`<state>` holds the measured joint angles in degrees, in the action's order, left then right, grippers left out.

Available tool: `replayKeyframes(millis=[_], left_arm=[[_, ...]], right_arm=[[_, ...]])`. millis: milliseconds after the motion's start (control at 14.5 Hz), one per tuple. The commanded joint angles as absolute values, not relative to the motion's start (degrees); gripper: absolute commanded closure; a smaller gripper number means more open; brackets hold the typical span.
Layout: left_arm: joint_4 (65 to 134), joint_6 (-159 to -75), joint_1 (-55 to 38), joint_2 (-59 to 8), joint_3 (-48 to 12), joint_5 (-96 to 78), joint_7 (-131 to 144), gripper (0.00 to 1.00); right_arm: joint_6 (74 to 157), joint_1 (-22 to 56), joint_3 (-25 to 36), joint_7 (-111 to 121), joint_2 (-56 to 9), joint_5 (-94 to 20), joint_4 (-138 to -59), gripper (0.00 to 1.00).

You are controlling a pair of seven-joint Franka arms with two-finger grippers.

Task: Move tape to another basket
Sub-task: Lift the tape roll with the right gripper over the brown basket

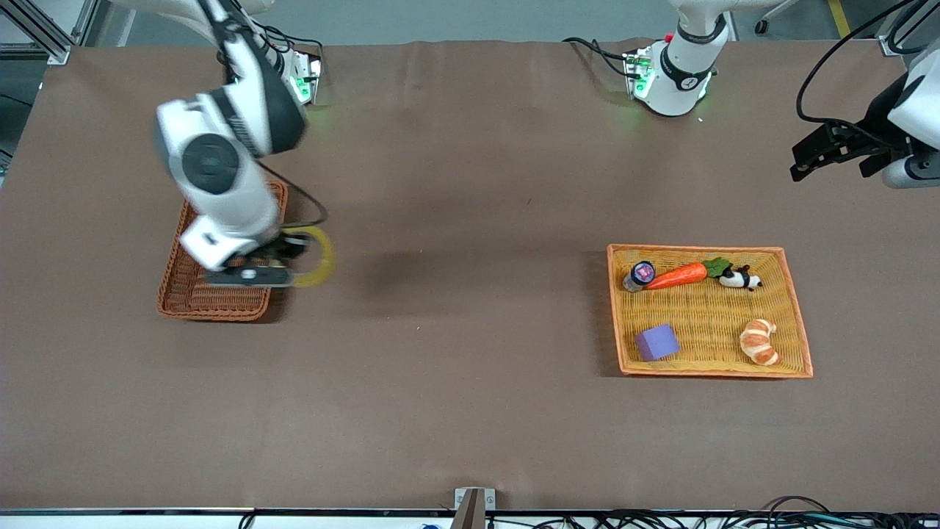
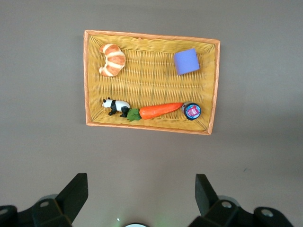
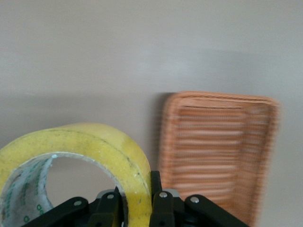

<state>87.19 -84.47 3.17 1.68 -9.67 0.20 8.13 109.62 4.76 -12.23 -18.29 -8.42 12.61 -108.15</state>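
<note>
My right gripper (image 1: 283, 258) is shut on the wall of the yellowish tape roll (image 1: 317, 257) and holds it in the air over the edge of the narrow reddish-brown wicker basket (image 1: 189, 294). In the right wrist view the tape (image 3: 90, 151) sits between the fingers, with the basket (image 3: 215, 151) below beside it. My left gripper (image 1: 815, 158) waits open and empty, high over the left arm's end of the table; its fingertips (image 2: 75, 189) show in the left wrist view.
The wider yellow-orange basket (image 1: 793, 316) holds a purple cube (image 1: 656, 342), a croissant (image 1: 759, 342), a carrot (image 1: 679, 275), a panda figure (image 1: 740, 278) and a small round jar (image 1: 640, 274). It also shows in the left wrist view (image 2: 151, 61).
</note>
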Motion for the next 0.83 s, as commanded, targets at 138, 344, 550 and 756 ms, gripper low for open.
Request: replayKeyframes(millis=[138,344,550,756], left_arm=[[88.9,-83.9,3.6,3.8,-10.4,0.0,2.4,0.0],[88.9,-83.8,3.8,3.8,-10.4,0.1,2.2,0.0],[88.8,-83.8,3.7,3.7,-10.4,1.7,2.3,0.0],[88.8,-83.8,3.6,3.7,-10.5,2.6,3.1,0.0]], right_arm=[[117.0,5.0,2.6,1.7,5.9,9.6,-128.0,1.0],[126.7,5.0,9.7,8.3,7.6,9.5,-137.7,1.0],[143.6,4.8,11.2,8.5,5.7,9.6,-146.7,1.0],[158.3,4.7,12.0,8.5,-1.9,9.6,-150.6,1.0]])
